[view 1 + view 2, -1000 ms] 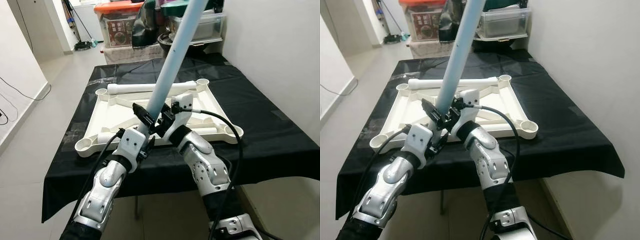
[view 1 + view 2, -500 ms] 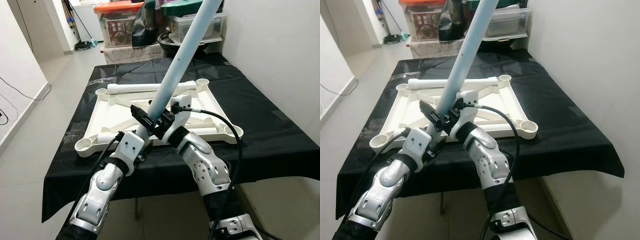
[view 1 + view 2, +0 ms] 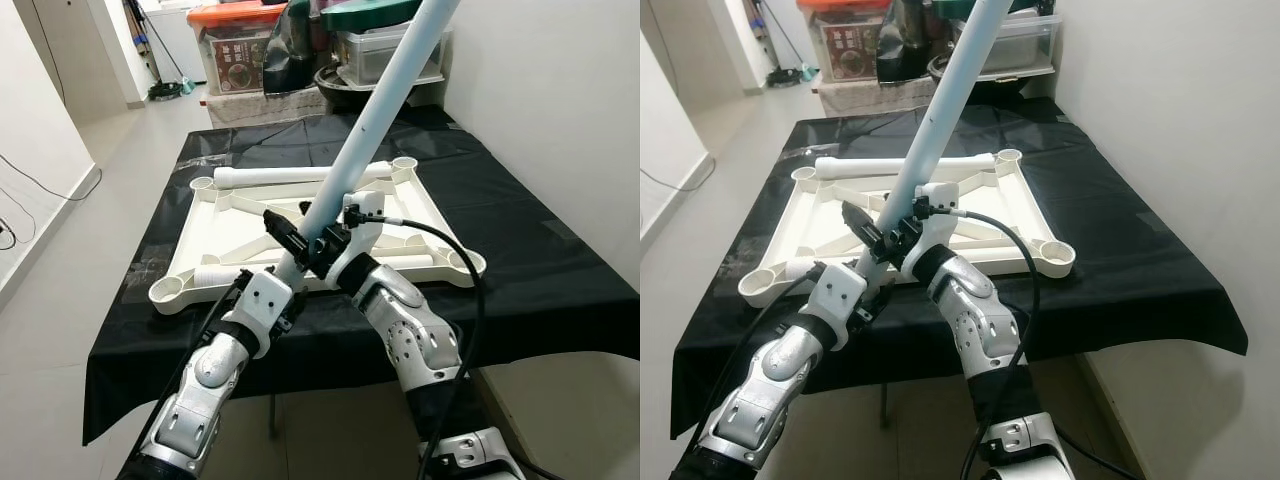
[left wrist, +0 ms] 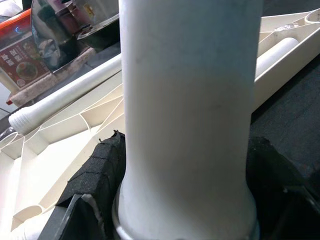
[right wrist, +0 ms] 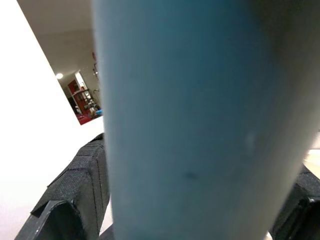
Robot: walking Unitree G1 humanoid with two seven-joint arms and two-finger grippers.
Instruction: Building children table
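Observation:
A long pale blue table leg (image 3: 375,110) slants up and to the right over the table. Its lower end is clamped by both grippers: my left gripper (image 3: 276,288) is shut on it from the left, and my right gripper (image 3: 335,236) is shut on it from the right. In the left wrist view the blue leg (image 4: 185,100) fills the space between the black pads (image 4: 97,167). Below lies the white tabletop (image 3: 225,225), upside down, with a round socket at each corner. One white leg (image 3: 270,176) lies along its far edge, and one more lies near its front edge.
The black-clothed table (image 3: 530,260) stands against a white wall (image 3: 560,100) on the right. Storage boxes (image 3: 240,45) and dark pots are stacked behind it. Open floor (image 3: 90,200) runs along the left side.
The blue leg has tipped further to the right, its top end swinging right. Both grippers keep their hold at its lower end.

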